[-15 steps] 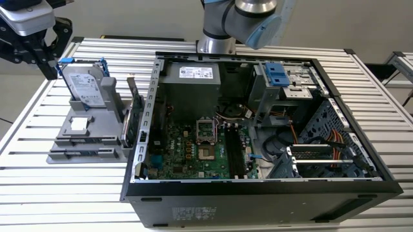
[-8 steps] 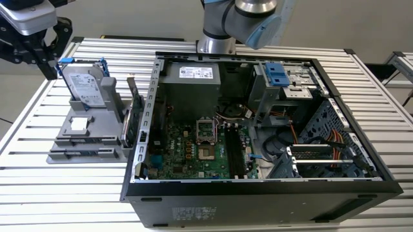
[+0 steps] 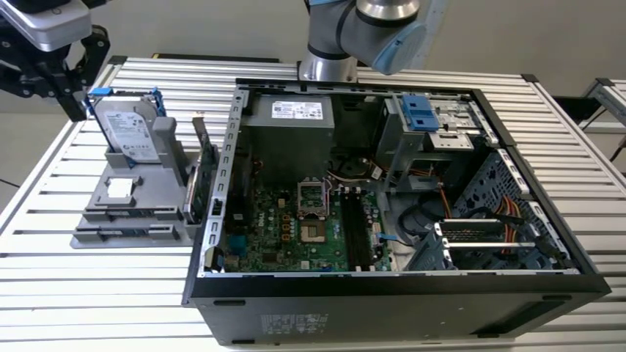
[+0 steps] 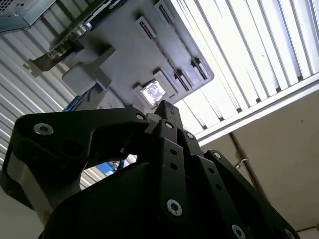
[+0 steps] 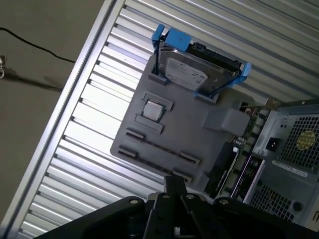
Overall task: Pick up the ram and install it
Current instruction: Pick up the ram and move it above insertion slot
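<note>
My gripper [image 3: 75,110] hangs at the exterior view's far left, above the table's back corner and just behind the grey parts holder [image 3: 127,220]. Its black fingertips meet in both wrist views [image 4: 164,107] [image 5: 174,182], shut with nothing between them. In the first wrist view the holder [image 5: 174,124] lies ahead of the tips. A thin dark strip [image 5: 160,147] runs along the holder's long slot; it may be the ram edge-on, but I cannot tell. The dark memory slots [image 3: 352,227] lie on the motherboard inside the open computer case [image 3: 547,282].
A silver hard drive in a blue bracket [image 3: 129,128] stands upright at the holder's back. A green expansion card [image 3: 201,172] stands between holder and case. The arm's base [image 3: 328,51] rises behind the case. The slatted table's edge [image 3: 39,176] runs close to the holder.
</note>
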### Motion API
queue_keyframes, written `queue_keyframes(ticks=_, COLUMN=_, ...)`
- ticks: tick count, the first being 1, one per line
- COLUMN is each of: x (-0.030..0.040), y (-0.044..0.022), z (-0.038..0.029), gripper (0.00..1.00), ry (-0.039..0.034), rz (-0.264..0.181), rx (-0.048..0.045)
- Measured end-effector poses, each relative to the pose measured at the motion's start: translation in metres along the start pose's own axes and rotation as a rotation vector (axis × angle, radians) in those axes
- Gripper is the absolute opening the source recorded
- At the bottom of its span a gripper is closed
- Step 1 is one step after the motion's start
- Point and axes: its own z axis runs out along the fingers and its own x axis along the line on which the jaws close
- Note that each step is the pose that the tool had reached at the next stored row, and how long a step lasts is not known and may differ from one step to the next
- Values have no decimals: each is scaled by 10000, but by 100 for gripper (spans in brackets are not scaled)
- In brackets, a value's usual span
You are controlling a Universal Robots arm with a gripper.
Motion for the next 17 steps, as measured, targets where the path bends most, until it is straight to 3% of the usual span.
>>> queue_keyframes(ticks=17, x=1, y=0, z=0, gripper=0, ry=64, rz=-1271, rx=-23)
